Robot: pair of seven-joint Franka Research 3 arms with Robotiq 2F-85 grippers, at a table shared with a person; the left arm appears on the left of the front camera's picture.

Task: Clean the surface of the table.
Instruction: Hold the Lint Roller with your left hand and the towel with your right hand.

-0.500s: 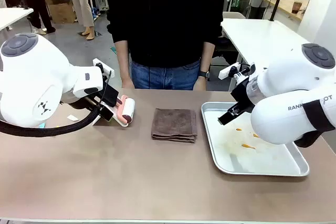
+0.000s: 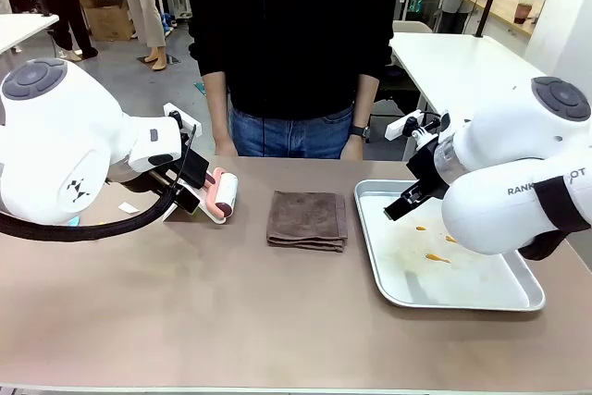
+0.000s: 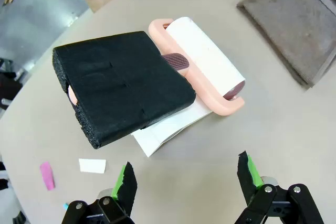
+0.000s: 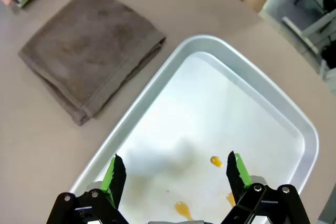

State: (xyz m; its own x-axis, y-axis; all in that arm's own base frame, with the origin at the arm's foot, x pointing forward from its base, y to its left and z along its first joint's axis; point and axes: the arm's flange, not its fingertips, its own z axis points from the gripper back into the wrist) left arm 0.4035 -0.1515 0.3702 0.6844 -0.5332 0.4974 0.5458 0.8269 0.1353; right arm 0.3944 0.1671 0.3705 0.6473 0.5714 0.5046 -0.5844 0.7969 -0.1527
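Brownish-taupe matte rectangular table (image 2: 231,321) under both grippers, long axis left-right in front view. Left gripper (image 3: 186,174) gaping, empty, pink-framed white lint roller (image 3: 202,64) just ahead; its wrist view catches pink paper scrap (image 3: 46,176). Right gripper (image 4: 176,169) gaping, empty, above silver metal tray (image 4: 262,103).

**Open jaws over a lint roller**

Left gripper (image 3: 186,165) at the bottom edge, jaws wide apart, black pads (image 3: 122,176) facing inward, nothing between them; just beyond, on the taupe table (image 3: 273,124), a pink-framed lint roller (image 3: 205,64) with a white roll, propped at a slant on a white stand (image 3: 165,129); black foam block (image 3: 123,85) over its handle end, tilted; folded brown cloth (image 3: 296,24) at upper right, apart from the roller; small white scrap (image 3: 92,166) and pink scrap (image 3: 46,176) near the left finger.
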